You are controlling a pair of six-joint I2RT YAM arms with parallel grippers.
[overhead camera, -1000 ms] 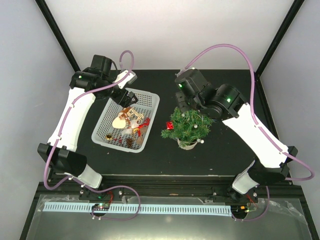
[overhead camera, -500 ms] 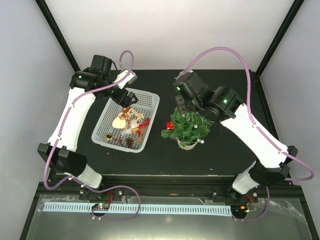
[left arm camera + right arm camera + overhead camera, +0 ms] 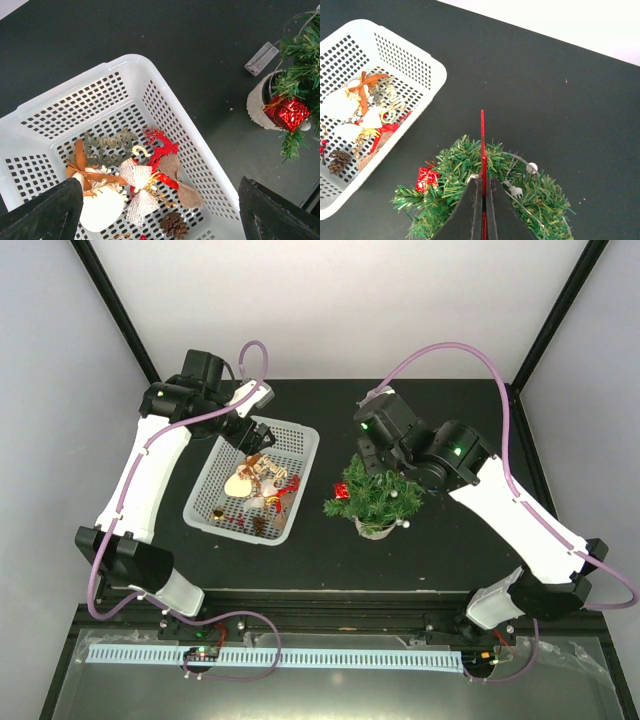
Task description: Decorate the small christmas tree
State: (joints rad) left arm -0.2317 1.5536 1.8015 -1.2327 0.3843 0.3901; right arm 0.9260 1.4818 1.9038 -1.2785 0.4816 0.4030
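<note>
- Top external view gives you the small christmas tree (image 3: 375,495) standing upright on the black tabletop (image 3: 450,550), right of centre and just beside the white mesh basket (image 3: 305,455), not touching it.
- You can see bushy dark green needle branches, a thin wire strand with white beads (image 3: 532,166) looped through them, and a shiny red gift-box ornament (image 3: 286,112) hanging on the side that faces the basket.
- Its whitish round pot (image 3: 257,102) sits flat on the tabletop, with a small clear plastic box (image 3: 261,58) lying just beside it.
- Your right tool (image 3: 482,187) hangs directly over the treetop, clenched on a flat red piece (image 3: 482,145) that you see edge-on, pointing out past the fingertips.
- Your left tool (image 3: 258,437) hovers above the far end of the basket with its fingers (image 3: 50,212) spread wide and nothing between them.
- Lying in the basket you have a gold script cut-out (image 3: 107,145), its lettering too small to read, a red reindeer (image 3: 162,145), a burlap bow (image 3: 180,180), a white mesh bow (image 3: 137,187) and a pine cone (image 3: 174,224).
</note>
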